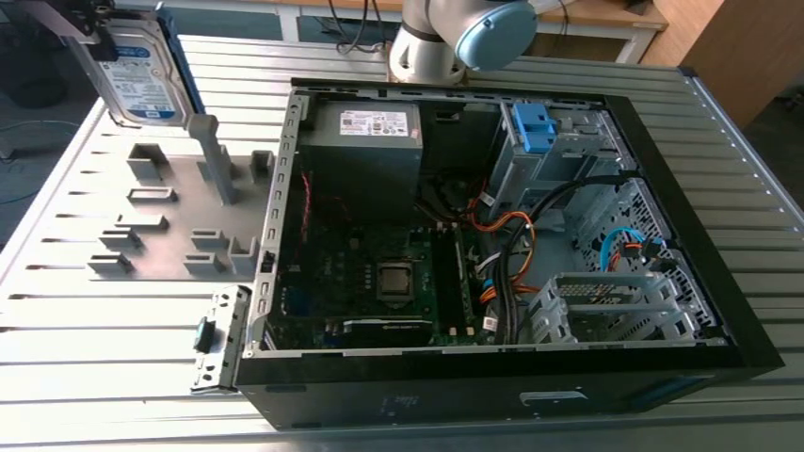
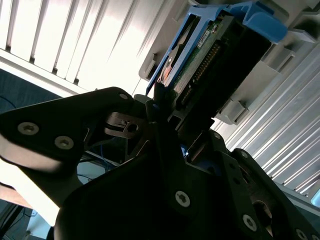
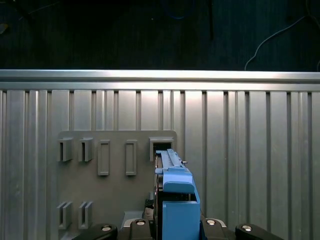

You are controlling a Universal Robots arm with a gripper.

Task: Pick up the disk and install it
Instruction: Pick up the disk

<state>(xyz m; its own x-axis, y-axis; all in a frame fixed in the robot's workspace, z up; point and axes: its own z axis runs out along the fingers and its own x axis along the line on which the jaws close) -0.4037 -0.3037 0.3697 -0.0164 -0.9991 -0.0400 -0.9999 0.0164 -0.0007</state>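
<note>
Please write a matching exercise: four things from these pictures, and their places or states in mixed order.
1 disk
2 grey slotted plate
3 grey metal box
4 light-blue clip

a inside the case, bearing a white sticker
b upright in the gripper
c flat on the table beside the case
d at the drive cage inside the case

Pairs: 1-b, 2-c, 3-a, 4-d

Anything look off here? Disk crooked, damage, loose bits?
Nothing stands out. The disk sits straight in the gripper, on edge above the grey fixture plate. The open computer case shows no visible damage, and its cables lie inside it.
</note>
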